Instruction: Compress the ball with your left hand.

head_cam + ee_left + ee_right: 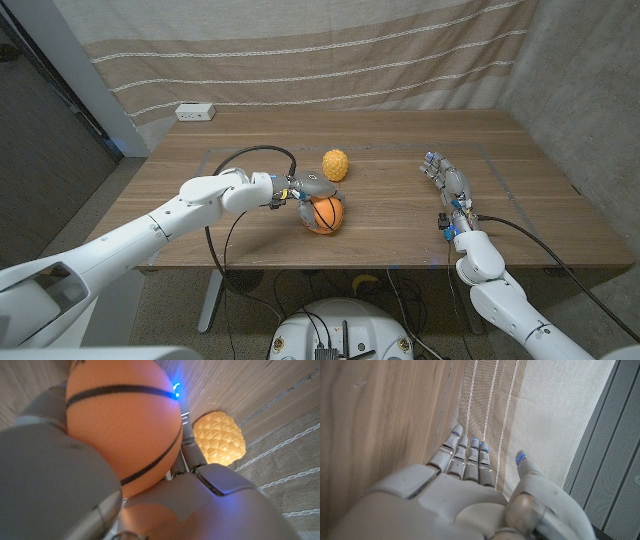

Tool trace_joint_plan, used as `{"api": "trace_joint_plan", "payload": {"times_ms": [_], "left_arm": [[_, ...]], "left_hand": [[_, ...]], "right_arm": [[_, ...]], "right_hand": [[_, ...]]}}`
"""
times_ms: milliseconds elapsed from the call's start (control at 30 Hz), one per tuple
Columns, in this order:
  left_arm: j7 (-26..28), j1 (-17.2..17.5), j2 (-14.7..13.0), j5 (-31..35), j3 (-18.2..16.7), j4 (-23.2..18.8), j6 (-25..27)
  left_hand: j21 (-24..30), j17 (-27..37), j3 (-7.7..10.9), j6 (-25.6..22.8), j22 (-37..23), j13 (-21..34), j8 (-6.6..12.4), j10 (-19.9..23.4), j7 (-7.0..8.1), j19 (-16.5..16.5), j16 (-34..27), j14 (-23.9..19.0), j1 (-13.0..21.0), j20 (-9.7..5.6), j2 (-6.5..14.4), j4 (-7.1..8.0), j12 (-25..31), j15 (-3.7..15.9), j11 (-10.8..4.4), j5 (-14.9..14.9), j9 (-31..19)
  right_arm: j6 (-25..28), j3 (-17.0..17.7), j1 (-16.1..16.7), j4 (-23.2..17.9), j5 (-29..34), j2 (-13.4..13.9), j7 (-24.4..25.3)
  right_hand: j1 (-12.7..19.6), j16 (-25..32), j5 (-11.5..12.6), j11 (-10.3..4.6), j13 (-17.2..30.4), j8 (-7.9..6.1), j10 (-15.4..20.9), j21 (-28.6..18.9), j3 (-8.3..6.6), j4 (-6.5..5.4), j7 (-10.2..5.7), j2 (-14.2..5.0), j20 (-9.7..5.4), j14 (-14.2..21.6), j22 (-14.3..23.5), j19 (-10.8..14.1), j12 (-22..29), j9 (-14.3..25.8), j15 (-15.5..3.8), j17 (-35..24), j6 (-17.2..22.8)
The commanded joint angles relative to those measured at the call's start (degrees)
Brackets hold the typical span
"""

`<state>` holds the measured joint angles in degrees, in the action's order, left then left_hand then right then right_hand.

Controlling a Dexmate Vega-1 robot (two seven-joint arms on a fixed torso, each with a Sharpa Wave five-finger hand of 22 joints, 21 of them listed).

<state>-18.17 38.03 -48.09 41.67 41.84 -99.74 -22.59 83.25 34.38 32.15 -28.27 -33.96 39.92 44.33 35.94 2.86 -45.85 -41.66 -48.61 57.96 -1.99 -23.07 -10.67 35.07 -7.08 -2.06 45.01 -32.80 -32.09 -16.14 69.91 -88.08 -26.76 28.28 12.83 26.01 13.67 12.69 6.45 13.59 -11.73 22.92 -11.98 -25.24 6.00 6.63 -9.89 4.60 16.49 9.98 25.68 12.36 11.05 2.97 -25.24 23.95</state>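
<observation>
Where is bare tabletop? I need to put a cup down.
Bare: the table between the ball and the right hand, and its far strip. Crowded: around the left hand gripping the ball, pineapple toy close behind.

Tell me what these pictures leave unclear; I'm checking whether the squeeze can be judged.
- How far the ball is compressed: in the head view the left hand covers its top and it is small.
- The ball's underside: in the left wrist view the fingers block it.
- The yellow bumpy object: part hidden behind the hand.
- The white box: too small to identify.
</observation>
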Motion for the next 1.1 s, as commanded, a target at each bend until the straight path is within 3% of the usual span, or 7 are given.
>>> {"api": "trace_joint_plan", "payload": {"times_ms": [33, 233, 333, 1100], "left_arm": [[4.86, 0.54, 1.07, -5.29, -1.95, 1.06, -0.72], [11.02, 2.04, 1.43, -6.86, -3.84, 1.67, -1.89], [12.77, 2.38, 1.60, -7.40, -4.48, 1.74, -2.16], [21.07, 4.42, 4.15, -14.47, -7.77, 3.95, -5.07]], "left_hand": [[0.02, 18.68, 12.32, -19.47, -2.90, 13.25, 1.90, 19.33, -4.41, -0.30, -2.25, -17.93, 29.51, -10.30, 22.12, 0.34, 1.89, 19.32, -3.95, 0.74, -19.64], [-0.33, 18.78, 12.95, -20.94, -4.07, 14.91, 1.83, 20.00, -4.55, -1.10, -3.04, -18.24, 29.23, -10.17, 22.29, 0.52, 3.17, 19.51, -4.50, 0.78, -19.18], [-0.83, 18.40, 13.60, -21.63, -4.91, 14.50, 1.53, 20.64, -4.51, -1.55, -3.34, -18.20, 28.94, -10.16, 22.08, 0.50, 3.17, 19.45, -4.06, 0.80, -18.61], [-1.85, 17.68, 15.74, -22.03, -7.27, 14.38, 1.20, 21.71, -4.64, -3.23, -4.51, -19.05, 28.05, -10.03, 21.34, 0.38, 3.46, 19.65, -3.88, 0.50, -19.32]], "right_arm": [[0.08, 0.00, -0.13, 0.07, 0.08, -0.04, 0.31], [0.11, 0.09, -0.13, -0.04, 0.08, 0.05, 0.37], [0.15, 0.10, -0.28, 0.00, -0.01, 0.07, 0.28], [0.77, -0.32, -1.84, 1.06, -0.44, 0.01, -0.41]], "right_hand": [[-0.54, 0.49, 0.28, -0.01, 0.12, 0.11, 0.47, -0.01, -0.24, 0.44, -0.11, -0.21, -0.01, 0.23, 0.33, 0.28, 0.22, 0.15, 0.15, -0.17, 0.56], [-0.60, 0.49, 0.27, -0.03, 0.13, 0.09, 0.52, -0.01, -0.26, 0.45, -0.02, -0.21, 0.02, 0.23, 0.33, 0.28, 0.24, 0.15, 0.03, -0.16, 0.63], [-0.62, 0.49, 0.27, 0.00, 0.13, 0.10, 0.59, -0.01, -0.27, 0.45, 0.01, -0.22, 0.01, 0.20, 0.33, 0.28, 0.26, 0.16, 0.08, -0.16, 0.62], [-0.78, 0.49, 0.27, -0.03, 0.13, 0.14, 0.56, 0.00, -0.35, 0.52, -0.04, -0.22, 0.01, 0.18, 0.33, 0.28, 0.22, 0.16, 0.09, -0.13, 0.62]]}}
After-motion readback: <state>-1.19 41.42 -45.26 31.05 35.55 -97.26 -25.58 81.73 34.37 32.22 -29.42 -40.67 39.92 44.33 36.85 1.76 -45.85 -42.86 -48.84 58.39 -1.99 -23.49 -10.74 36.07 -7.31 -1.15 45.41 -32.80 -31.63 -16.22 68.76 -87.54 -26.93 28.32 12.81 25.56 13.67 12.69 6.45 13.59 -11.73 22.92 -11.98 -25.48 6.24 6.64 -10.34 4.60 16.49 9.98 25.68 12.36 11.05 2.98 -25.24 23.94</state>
